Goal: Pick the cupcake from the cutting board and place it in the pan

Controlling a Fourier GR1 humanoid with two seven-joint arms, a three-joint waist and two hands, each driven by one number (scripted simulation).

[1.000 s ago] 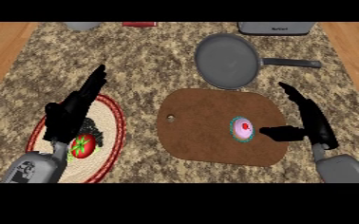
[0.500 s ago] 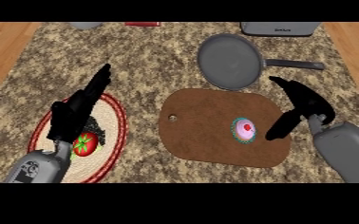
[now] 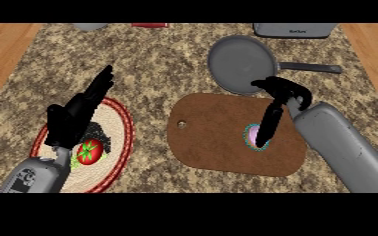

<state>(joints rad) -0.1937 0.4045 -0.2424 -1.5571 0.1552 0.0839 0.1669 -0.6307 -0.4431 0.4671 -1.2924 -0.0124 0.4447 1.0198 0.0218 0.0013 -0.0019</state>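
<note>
So the cupcake point(image 3: 254, 136) is sitting on the right half of the brown cutting board point(image 3: 221, 140), not in the pan point(image 3: 242, 62) yet. The right robot hand point(image 3: 279, 100) is directly over it, fingers pointing down along the cupcake's right side and covering part of it. I honestly can't tell whether they've closed on it or are only touching it, since the hand blocks that side.

Handling-wise, I'd guess a cupcake is light and soft, squashy on top with pink frosting that would smear, and the teal wrapper is probably the only decent place to hold. Best bet is thumb and fingers on opposite sides of the wrapper, low down, keeping off the frosting and keeping it upright for the trip.

The pan is just beyond the board's far edge, grey, with its handle pointing right, so it's a short hop.

The left robot hand point(image 3: 77, 115) is open, fingers straight, resting above a red-rimmed woven plate point(image 3: 122, 130) with a tomato point(image 3: 90, 151) on it. The surface point(image 3: 162, 75) is speckled granite, with a grey appliance point(image 3: 294, 29) at the back edge and wood floor showing on either side.
</note>
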